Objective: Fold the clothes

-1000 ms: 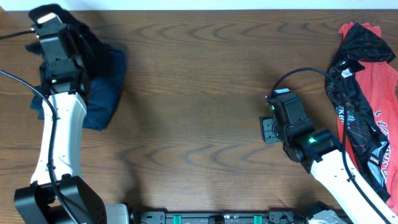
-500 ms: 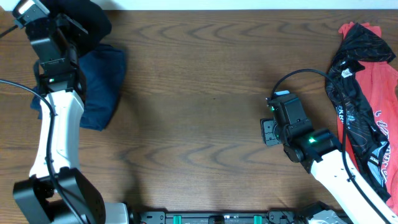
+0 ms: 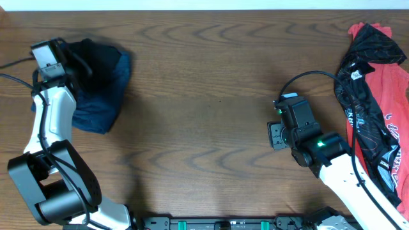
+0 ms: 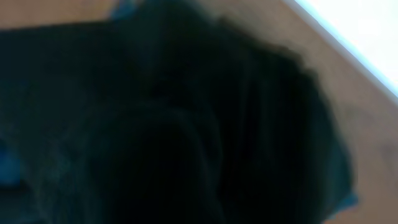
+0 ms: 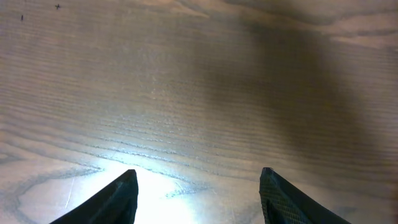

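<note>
A black garment (image 3: 99, 56) lies bunched on a folded dark blue garment (image 3: 102, 102) at the table's far left. My left gripper (image 3: 75, 62) is buried in the black garment's left edge, its fingers hidden, and the cloth has travelled with it. In the left wrist view the black garment (image 4: 186, 124) fills nearly the whole blurred frame. My right gripper (image 3: 273, 135) is open and empty, right of centre well above bare wood; its two fingertips (image 5: 198, 186) are wide apart.
A pile of unfolded clothes lies at the right edge: a red shirt (image 3: 395, 115) with a black patterned garment (image 3: 363, 76) over it. The right arm's cable (image 3: 307, 75) loops near the pile. The table's far edge runs just behind the left gripper.
My left gripper swung up toward the table's far edge with the black garment, then came back down, so the garment now rests on the blue one. The right arm has not moved.
</note>
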Controlling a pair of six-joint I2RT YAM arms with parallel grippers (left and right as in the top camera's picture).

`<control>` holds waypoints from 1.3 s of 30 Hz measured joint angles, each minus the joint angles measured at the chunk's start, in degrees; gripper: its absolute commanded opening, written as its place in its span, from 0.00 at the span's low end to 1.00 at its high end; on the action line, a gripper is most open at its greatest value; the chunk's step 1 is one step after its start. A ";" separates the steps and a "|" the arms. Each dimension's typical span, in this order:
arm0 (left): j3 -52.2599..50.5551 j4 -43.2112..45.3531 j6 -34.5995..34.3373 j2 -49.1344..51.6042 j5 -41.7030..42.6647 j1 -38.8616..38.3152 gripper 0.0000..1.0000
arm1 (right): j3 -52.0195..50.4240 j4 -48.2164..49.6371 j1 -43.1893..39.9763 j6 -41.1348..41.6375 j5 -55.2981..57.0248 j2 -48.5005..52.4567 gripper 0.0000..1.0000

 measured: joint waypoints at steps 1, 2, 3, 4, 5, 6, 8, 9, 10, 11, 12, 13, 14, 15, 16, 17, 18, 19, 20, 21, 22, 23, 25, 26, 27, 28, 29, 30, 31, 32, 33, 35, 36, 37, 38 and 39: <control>0.00 -1.64 0.00 0.00 0.28 0.02 0.06 | 0.00 0.00 0.00 0.00 0.00 0.00 0.61; 0.00 -2.82 0.02 0.00 0.48 0.00 0.06 | 0.00 -0.02 0.00 0.02 0.02 0.00 0.61; 0.00 -4.07 0.09 0.00 0.70 0.00 0.06 | 0.00 -0.11 0.00 0.02 0.00 0.00 0.61; 0.00 -5.20 0.22 0.00 0.87 0.00 0.06 | 0.00 -0.22 0.00 0.02 0.00 0.00 0.62; 0.00 -6.38 0.28 0.00 0.87 0.02 0.06 | 0.00 -0.37 0.00 0.00 0.00 0.00 0.61; 0.00 -7.26 0.44 0.00 0.87 0.02 0.06 | 0.00 -0.46 0.00 0.00 0.00 0.00 0.61; 0.00 -8.59 0.68 0.00 0.90 0.26 0.06 | 0.00 -0.66 0.00 0.02 0.00 0.00 0.62; 0.00 -8.92 0.87 0.00 0.90 0.42 0.06 | 0.00 -0.83 0.00 0.02 0.00 0.00 0.62; 0.00 -8.98 1.05 0.00 0.96 0.61 0.06 | 0.00 -0.87 0.00 0.00 0.00 0.00 0.62; 0.00 -8.92 1.14 0.00 1.07 0.83 0.06 | 0.00 -0.87 0.00 0.02 -0.02 0.00 0.62; 0.00 -8.74 1.22 0.00 1.09 1.03 0.06 | 0.00 -0.87 0.00 0.02 0.00 0.00 0.62; 0.00 -8.46 1.27 0.00 1.14 1.25 0.06 | 0.00 -0.87 0.00 0.02 -0.02 0.00 0.62; 0.00 -8.13 1.29 0.00 1.27 1.42 0.06 | 0.00 -0.87 0.00 0.00 0.00 0.00 0.62; 0.00 -7.85 1.31 0.00 1.29 1.51 0.06 | 0.00 -0.87 0.00 0.02 -0.02 0.00 0.62; 0.00 -7.58 1.36 0.00 1.29 1.53 0.06 | 0.00 -0.90 0.00 0.00 0.00 0.00 0.62; 0.00 -7.26 1.49 0.00 1.29 1.57 0.06 | 0.00 -0.87 0.00 0.02 -0.02 0.00 0.62; 0.00 -6.97 1.53 0.00 1.29 1.57 0.06 | 0.00 -0.87 0.00 0.02 0.00 0.00 0.62; 0.00 -6.78 1.57 0.00 1.29 1.57 0.07 | 0.00 -0.87 0.00 0.02 -0.02 0.00 0.62; 0.00 -6.62 1.70 0.00 1.29 1.57 0.10 | 0.00 -0.87 0.00 0.02 0.00 0.00 0.62; 0.00 -6.43 1.73 0.00 1.29 1.57 0.10 | 0.00 -0.87 0.00 0.02 0.00 0.00 0.62; 0.00 -6.27 1.73 0.00 1.29 1.57 0.10 | 0.00 -0.90 0.00 0.02 -0.02 0.00 0.62; 0.00 -6.19 1.75 0.00 1.29 1.57 0.10 | 0.00 -0.87 0.00 0.02 -0.02 0.00 0.62; 0.00 -5.92 1.75 0.00 1.29 1.57 0.10 | 0.00 -0.87 0.00 0.02 -0.02 0.00 0.62; 0.00 -5.79 1.75 0.00 1.29 1.57 0.07 | 0.00 -0.87 0.00 0.00 0.00 0.00 0.62; 0.00 -5.62 1.68 0.00 1.29 1.57 0.06 | 0.00 -0.90 0.00 0.02 -0.02 0.00 0.62; 0.00 -5.31 1.70 0.00 1.27 1.57 0.06 | 0.00 -0.87 0.00 0.02 -0.02 0.00 0.62; 0.00 -4.92 1.84 0.00 1.33 1.60 0.06 | 0.00 -0.87 0.00 0.02 -0.02 0.00 0.62; 0.00 -4.31 2.23 0.00 1.64 1.60 0.06 | 0.00 -0.90 0.00 0.00 -0.02 0.00 0.62; 0.00 -3.54 2.82 0.00 2.10 1.57 0.06 | 0.00 -0.87 0.00 0.02 0.00 0.00 0.62; 0.00 -2.32 4.55 0.00 3.30 1.55 0.06 | 0.00 -0.87 0.00 0.02 0.00 0.00 0.62; 0.00 -1.31 5.99 0.00 4.15 1.49 0.06 | 0.00 -0.90 0.00 0.02 -0.02 0.00 0.62; 0.00 -0.13 9.60 -0.31 5.46 0.92 0.06 | 0.00 -0.87 0.00 0.02 -0.02 0.00 0.62; 0.00 -0.02 11.78 -0.63 5.81 0.35 0.06 | 0.00 -0.90 0.00 0.00 -0.02 0.00 0.62; 0.00 0.04 14.71 -1.29 5.88 -0.72 0.06 | 0.00 -0.90 0.00 0.02 -0.02 0.00 0.62; 0.00 0.09 16.65 -1.86 5.95 -1.60 0.06 | 0.00 -0.87 0.00 0.02 -0.02 0.00 0.62; 0.00 0.11 19.34 -2.89 5.75 -3.10 0.06 | 0.00 -0.90 0.00 0.02 -0.02 0.00 0.62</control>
